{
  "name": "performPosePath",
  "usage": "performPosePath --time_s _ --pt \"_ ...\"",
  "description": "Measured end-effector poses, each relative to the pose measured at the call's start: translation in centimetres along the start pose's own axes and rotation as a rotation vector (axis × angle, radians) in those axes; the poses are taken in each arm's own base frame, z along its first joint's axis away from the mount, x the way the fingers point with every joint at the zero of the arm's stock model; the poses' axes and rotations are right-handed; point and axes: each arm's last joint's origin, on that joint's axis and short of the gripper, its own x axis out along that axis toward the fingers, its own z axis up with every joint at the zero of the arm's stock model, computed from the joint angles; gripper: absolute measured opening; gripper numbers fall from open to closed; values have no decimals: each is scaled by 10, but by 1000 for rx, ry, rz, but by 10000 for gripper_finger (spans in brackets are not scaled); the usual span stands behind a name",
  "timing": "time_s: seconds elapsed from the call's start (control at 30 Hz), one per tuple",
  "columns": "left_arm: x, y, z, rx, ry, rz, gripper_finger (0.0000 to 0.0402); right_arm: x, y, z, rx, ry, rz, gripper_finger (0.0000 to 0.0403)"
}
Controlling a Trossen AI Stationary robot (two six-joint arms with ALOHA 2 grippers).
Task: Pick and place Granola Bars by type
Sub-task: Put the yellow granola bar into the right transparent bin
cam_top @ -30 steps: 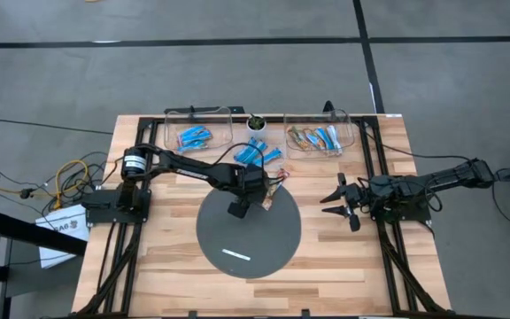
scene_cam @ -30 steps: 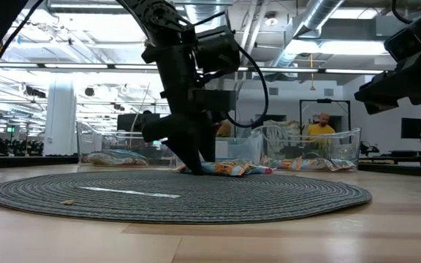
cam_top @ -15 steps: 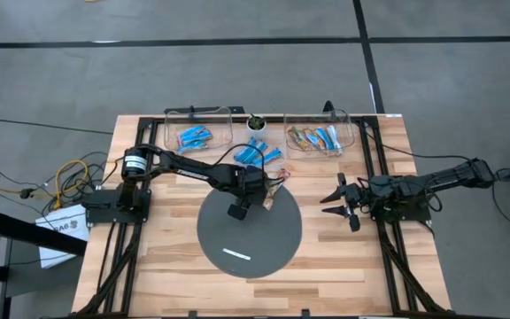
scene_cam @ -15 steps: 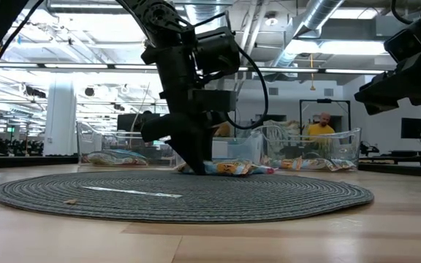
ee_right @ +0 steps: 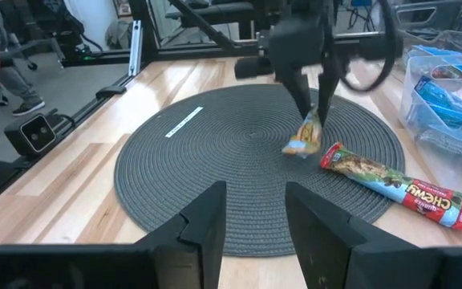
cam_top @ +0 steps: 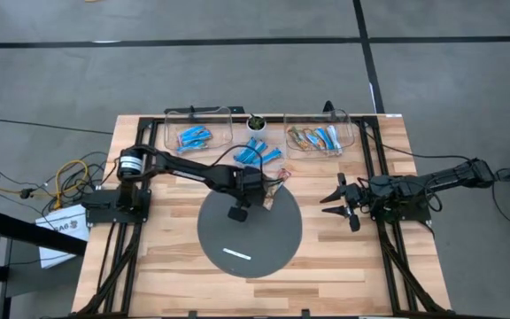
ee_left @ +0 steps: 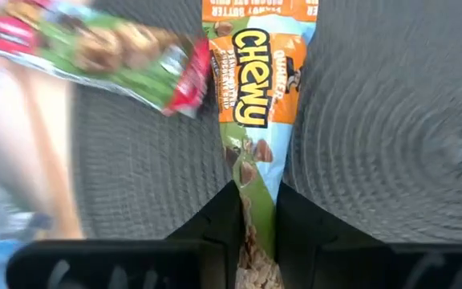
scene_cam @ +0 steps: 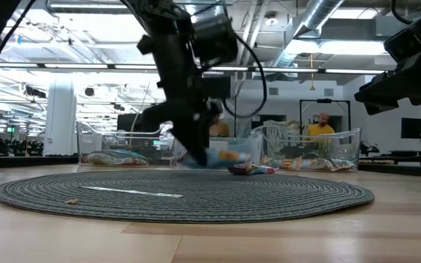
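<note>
Granola Bars: the orange-and-blue bar (ee_left: 255,96) hung lengthwise from my left gripper (ee_left: 255,221), fingers clamped on its end; my right gripper (cam_top: 342,202) waited well apart, fingers parted.

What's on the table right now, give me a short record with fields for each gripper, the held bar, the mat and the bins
left gripper: shut on orange Chewy bar, above the mat
right gripper: open, waiting at the table's right side
held bar: hanging from one end, lifted off the mat
mat: round, dark; red-and-green Chewy bar lies at its edge
left bin: blue bars
right bin: mixed tan and blue bars
between bins: blue bars in a third bin
</note>
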Motion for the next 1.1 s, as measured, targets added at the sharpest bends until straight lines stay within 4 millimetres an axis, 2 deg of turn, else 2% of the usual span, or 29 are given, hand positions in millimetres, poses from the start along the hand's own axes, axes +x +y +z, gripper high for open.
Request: performPosePath --time_s 0.33,0.5,1.1 --pt "-56 5 15 -114 -193 63 51 0 0 0 0 0 0 124" --pt "-77 4 25 -134 -324 95 51 0 0 0 0 0 0 124" --pt "-121 18 67 -234 -934 161 51 0 0 1 7 -6 2 124"
